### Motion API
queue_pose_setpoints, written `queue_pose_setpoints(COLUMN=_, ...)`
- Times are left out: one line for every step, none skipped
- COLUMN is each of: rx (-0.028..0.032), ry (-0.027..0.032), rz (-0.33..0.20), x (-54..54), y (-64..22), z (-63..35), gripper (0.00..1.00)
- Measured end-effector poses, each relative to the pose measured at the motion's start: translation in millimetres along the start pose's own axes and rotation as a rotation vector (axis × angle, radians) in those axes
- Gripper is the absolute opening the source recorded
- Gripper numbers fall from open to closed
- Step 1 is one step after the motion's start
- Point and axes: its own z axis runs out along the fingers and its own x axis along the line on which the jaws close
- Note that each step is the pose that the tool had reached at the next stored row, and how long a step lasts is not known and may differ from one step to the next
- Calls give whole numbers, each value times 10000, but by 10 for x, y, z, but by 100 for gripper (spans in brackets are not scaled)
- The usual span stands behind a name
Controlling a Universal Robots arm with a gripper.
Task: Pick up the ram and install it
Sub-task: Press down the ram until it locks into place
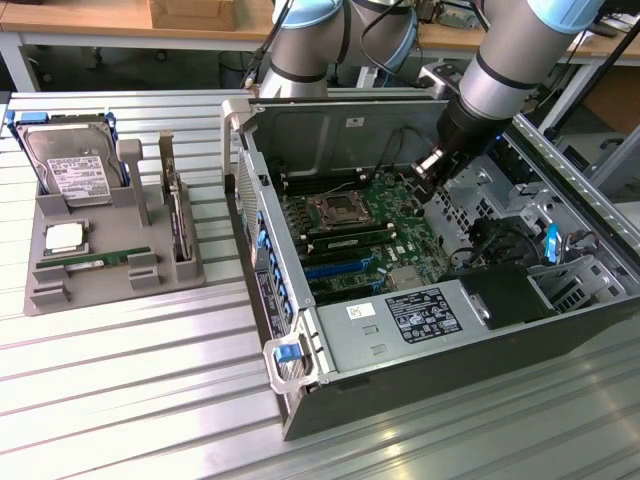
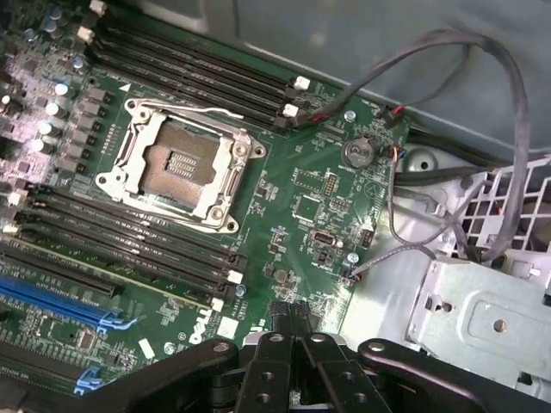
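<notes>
The silver-and-blue robot arm (image 1: 500, 70) is reaching down from about one o'clock in the exterior view into the open dark-grey metal computer case (image 1: 420, 330) lying on its side on the ribbed aluminium table (image 1: 130, 390). Its black gripper (image 1: 432, 170) is hovering over the green motherboard (image 1: 375, 225), near the board's two o'clock corner. In the wrist view the gripper (image 2: 293, 331) is showing its black fingers (image 2: 280, 320) pressed together with nothing between them, so it is sitting closed and empty above the board.

The ram, a long thin green circuit-board stick with small dark chips (image 1: 95, 262), is lying flat in a slot of the grey plastic parts tray (image 1: 40, 300), well apart from the case, at about nine o'clock of it in the exterior view. Just beside the ram, toward eleven o'clock, the square silver processor chip (image 1: 64, 238) is resting in the tray. Further toward twelve o'clock the silver hard drive with a white label (image 1: 68, 165) is standing tilted, and the dark expansion card (image 1: 175, 215) is standing on edge at the tray's three o'clock side.

On the motherboard, the square metal processor socket (image 2: 181, 159) is sitting open, flanked by rows of black memory slots (image 2: 129, 241). Grey and black cables (image 2: 482, 103) are looping over the board's edge.
</notes>
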Motion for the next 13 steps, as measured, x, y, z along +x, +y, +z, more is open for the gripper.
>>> queue_pose_setpoints(rx=10, ry=-20, rz=205, x=0, y=0, z=0, gripper=10)
queue_pose_setpoints(rx=19, ry=-33, rz=332, x=0, y=0, z=0, gripper=10)
queue_pose_setpoints(rx=31, ry=-58, rz=574, x=0, y=0, z=1, gripper=10)
queue_pose_setpoints(rx=47, ry=-86, rz=855, x=0, y=0, z=1, gripper=10)
queue_pose_setpoints(rx=60, ry=-109, rz=1083, x=0, y=0, z=1, gripper=10)
queue_pose_setpoints(rx=77, ry=-142, rz=1398, x=0, y=0, z=2, gripper=10)
queue_pose_setpoints(rx=94, ry=-172, rz=1700, x=0, y=0, z=2, gripper=10)
queue_pose_setpoints(rx=107, ry=-195, rz=1927, x=0, y=0, z=2, gripper=10)
queue_pose_setpoints(rx=111, ry=-203, rz=2002, x=0, y=0, z=2, gripper=10)
queue_pose_setpoints(rx=122, ry=-223, rz=2199, x=0, y=0, z=3, gripper=10)
queue_pose_setpoints(rx=132, ry=-242, rz=2386, x=0, y=0, z=3, gripper=10)
queue_pose_setpoints(rx=156, ry=-285, rz=2816, x=0, y=0, z=3, gripper=10)
queue_pose_setpoints(rx=177, ry=-324, rz=3197, x=0, y=0, z=4, gripper=10)
